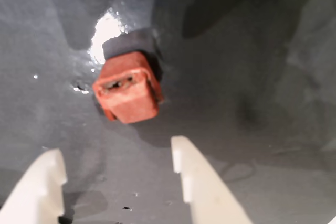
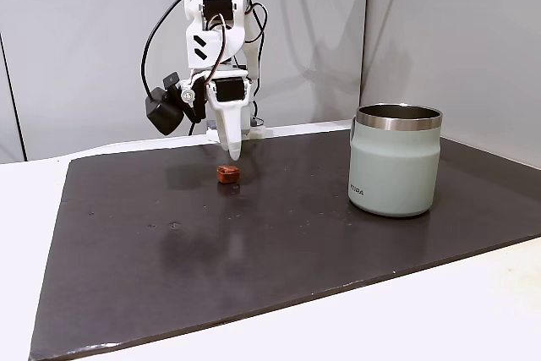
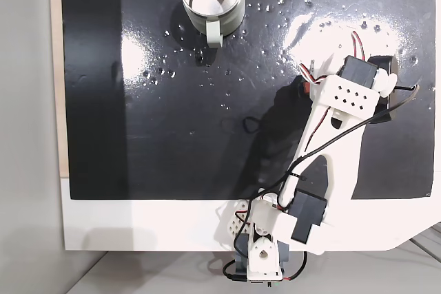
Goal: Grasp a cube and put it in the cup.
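Sage-green cup [image 2: 396, 161] bears small dark lettering, too small to read.

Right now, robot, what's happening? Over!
Gripper open, just above the mat. Cube ahead of fingertips, not grabbed. Cup standing off to the side. Nothing in between.

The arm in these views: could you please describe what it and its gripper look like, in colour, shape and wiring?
The arm is built of white plastic segments with black servo blocks at the joints, and one white plate is perforated with small round holes. Black cables loop around it, along with thinner red and white wires. A black camera unit hangs beside the wrist. The gripper has two plain white fingers that taper toward notched tips.
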`<state>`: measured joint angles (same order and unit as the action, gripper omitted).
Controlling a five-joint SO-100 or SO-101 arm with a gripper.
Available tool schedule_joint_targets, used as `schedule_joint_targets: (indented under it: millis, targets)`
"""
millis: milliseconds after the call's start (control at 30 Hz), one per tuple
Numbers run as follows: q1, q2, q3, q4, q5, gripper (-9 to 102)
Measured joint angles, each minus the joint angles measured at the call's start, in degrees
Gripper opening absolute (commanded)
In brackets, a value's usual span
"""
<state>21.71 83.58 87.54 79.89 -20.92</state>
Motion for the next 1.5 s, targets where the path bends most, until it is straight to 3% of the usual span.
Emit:
schedule_joint_targets:
  millis: [867,1500]
  targets:
    - [-0.1,-12.7,-4.6,-0.2,-0.6,20]
    - [0.5,-13.4,-5.0,-0.3,-1.2,6]
